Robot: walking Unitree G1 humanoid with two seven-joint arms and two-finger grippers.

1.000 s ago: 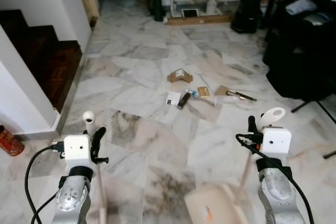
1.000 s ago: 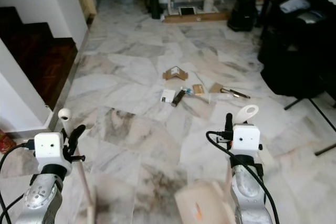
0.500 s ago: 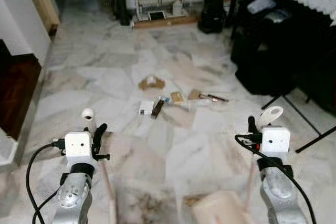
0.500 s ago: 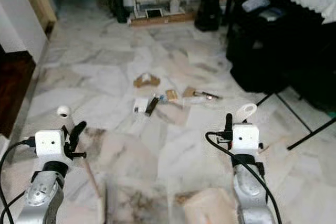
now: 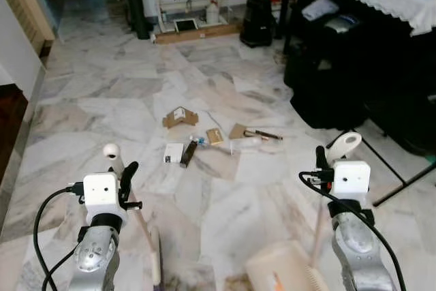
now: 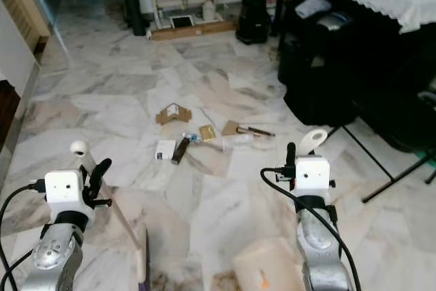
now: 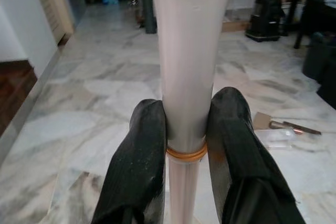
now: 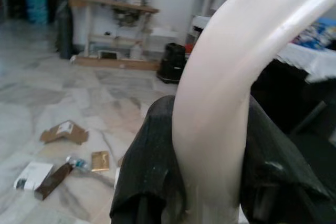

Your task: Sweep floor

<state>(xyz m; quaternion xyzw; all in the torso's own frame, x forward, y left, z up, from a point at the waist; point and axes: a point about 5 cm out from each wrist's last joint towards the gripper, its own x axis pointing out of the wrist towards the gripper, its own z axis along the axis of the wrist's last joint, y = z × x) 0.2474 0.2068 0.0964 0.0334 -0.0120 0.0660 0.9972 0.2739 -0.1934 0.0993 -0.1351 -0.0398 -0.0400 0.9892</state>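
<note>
Nearest, the left gripper [image 7: 186, 145] has its fingers [image 7: 139, 166] clamped on the pale broom handle [image 7: 189, 66], and the right gripper [image 8: 210, 145] squeezes the curved dustpan handle [image 8: 226, 93]; both grips are plain in the wrist views. The head views add the broom [image 5: 133, 202] slanting down to the marble floor [image 5: 225, 202] and the cream dustpan [image 5: 283, 274] low by the right arm. Farther ahead lies scattered litter [image 5: 204, 138]: a cardboard scrap [image 5: 180, 116], a white packet [image 5: 174, 152]. Beyond stands a black bag [image 5: 259, 11].
</note>
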